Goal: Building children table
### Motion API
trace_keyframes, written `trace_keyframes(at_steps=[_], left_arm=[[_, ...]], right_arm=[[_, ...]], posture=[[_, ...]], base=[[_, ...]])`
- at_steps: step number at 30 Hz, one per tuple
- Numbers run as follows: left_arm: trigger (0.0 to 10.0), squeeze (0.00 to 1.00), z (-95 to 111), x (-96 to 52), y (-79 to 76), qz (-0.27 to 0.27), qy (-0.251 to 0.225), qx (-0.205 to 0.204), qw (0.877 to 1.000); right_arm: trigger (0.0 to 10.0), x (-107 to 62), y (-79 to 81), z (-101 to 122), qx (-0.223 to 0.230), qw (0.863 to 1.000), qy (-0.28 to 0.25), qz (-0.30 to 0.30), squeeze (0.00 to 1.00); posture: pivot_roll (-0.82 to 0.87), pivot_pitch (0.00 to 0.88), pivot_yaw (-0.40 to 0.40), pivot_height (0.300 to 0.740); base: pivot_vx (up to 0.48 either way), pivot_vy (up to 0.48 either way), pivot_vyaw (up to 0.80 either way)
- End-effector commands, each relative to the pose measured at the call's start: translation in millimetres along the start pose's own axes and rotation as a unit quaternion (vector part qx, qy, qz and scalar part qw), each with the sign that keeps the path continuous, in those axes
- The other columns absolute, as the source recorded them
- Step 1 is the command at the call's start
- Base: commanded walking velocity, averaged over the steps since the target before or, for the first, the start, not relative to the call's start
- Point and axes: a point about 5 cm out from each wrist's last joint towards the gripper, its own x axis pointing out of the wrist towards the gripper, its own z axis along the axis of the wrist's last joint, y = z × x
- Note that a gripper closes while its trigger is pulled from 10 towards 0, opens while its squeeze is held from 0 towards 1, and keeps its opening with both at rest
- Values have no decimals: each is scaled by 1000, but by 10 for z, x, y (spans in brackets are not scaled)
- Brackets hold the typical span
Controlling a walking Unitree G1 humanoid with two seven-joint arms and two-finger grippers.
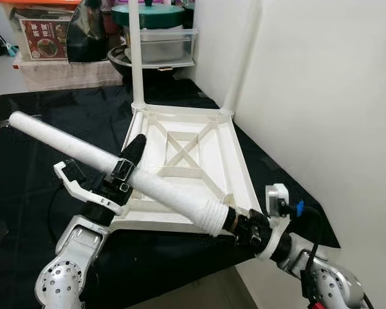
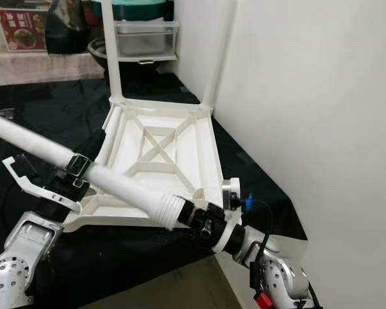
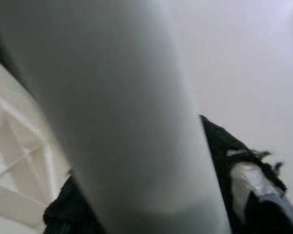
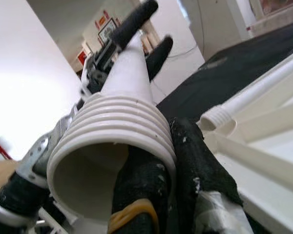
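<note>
White table top [image 1: 199, 161] lies upside down on the black-covered worktop [image 1: 45, 129], ribbed underside up, close to the white wall [image 1: 321, 96] on the right. Two legs [image 1: 136, 58] already stand upright in its far corner sockets. A loose white table leg [image 1: 103, 161] is held slantwise above the near edge. Left claw [image 1: 130, 164] is clenched around its middle. Right claw [image 1: 238, 222] grips the threaded near end, one finger [image 4: 141, 180] inside the tube. Boxes and a pot [image 1: 148, 16] sit far behind.
</note>
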Motion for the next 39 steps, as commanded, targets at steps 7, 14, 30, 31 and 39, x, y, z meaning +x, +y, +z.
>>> trace_keyframes(at_steps=[7, 14, 30, 31, 39], left_arm=[[0, 0, 61, 4, 15, 13, -20, 17, 1000], [0, 0, 89, 51, -50, 6, -22, 13, 1000], [5216, 0, 376, 146, -69, 7, -62, 24, 998], [5216, 0, 376, 146, -69, 7, -62, 24, 998], [10000, 0, 442, 173, -156, -27, -8, 105, 994]], right_arm=[[0, 0, -12, -22, -9, 1000, 19, -3, 0], [10000, 58, -235, 47, -42, 994, 17, -98, 0], [10000, -226, -264, 198, -48, 995, 78, -48, 1000], [10000, -226, -264, 198, -48, 995, 78, -48, 1000], [10000, -512, -623, 346, -219, 938, 212, -164, 1000]], posture=[[27, 0, -101, 740], [31, 0, -104, 740], [44, 0, -120, 740], [44, 0, -120, 740], [43, 0, -114, 740]], base=[[0, 0, 0], [0, 0, 0], [0, 0, 0], [0, 0, 0], [0, 0, 0]])
